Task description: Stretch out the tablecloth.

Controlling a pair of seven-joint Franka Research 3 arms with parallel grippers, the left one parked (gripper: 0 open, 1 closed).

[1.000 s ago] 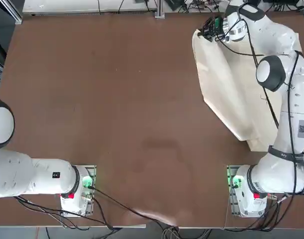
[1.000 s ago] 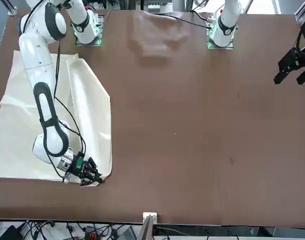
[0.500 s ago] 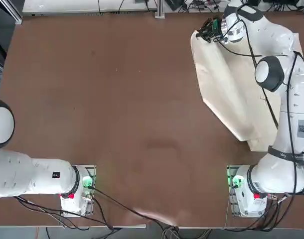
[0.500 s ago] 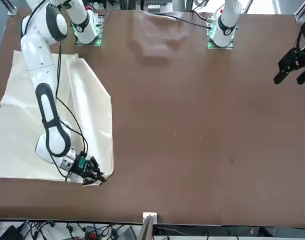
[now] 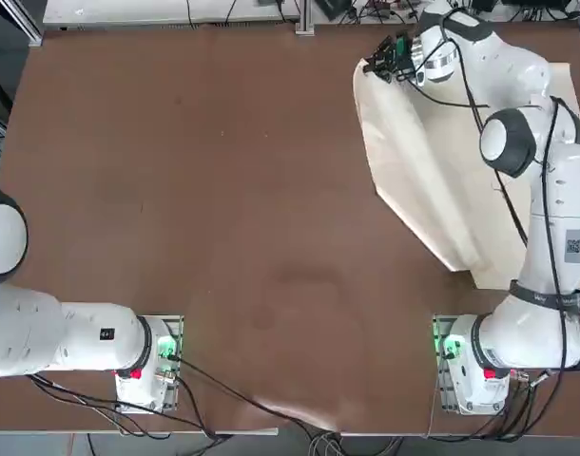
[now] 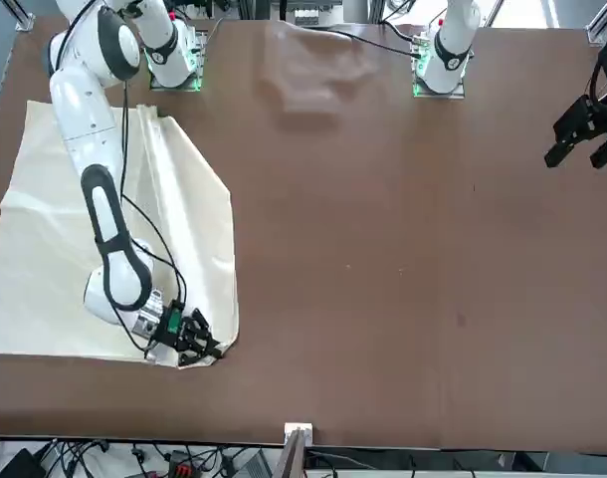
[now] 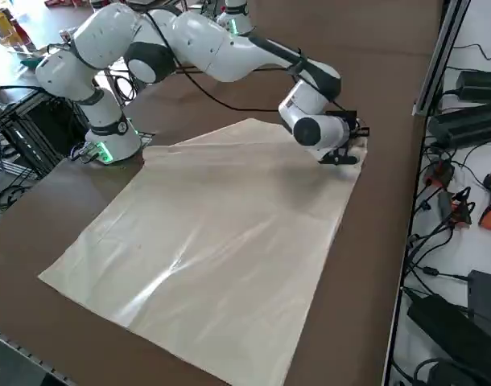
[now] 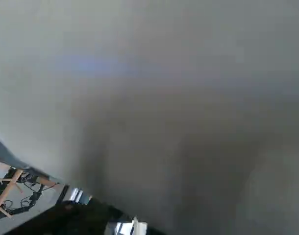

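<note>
The cream-beige tablecloth [image 5: 433, 161] lies on the right part of the brown table, partly folded over itself, with a long crease running toward the arm's base. My right gripper [image 5: 380, 62] is low at the cloth's far corner, near the far table edge, and is shut on that corner. From across the table, the right gripper [image 6: 206, 349] pinches the corner of the tablecloth [image 6: 45, 259] near the front edge. From the side, the tablecloth [image 7: 213, 249] spreads wide below the right gripper [image 7: 350, 153]. Fabric of the tablecloth [image 8: 149, 98] fills the wrist view; the fingers are hidden there.
The brown table [image 5: 204, 180] is bare left of the cloth. The parked left arm [image 5: 43, 332] sits at the near left. Both arm bases [image 5: 461, 356] stand at the near edge. Cables and boxes [image 7: 463, 104] lie beyond the far edge.
My right gripper has slid left along the far edge in the top view, dragging the cloth's corner with it. The folded part has spread wider over the table.
</note>
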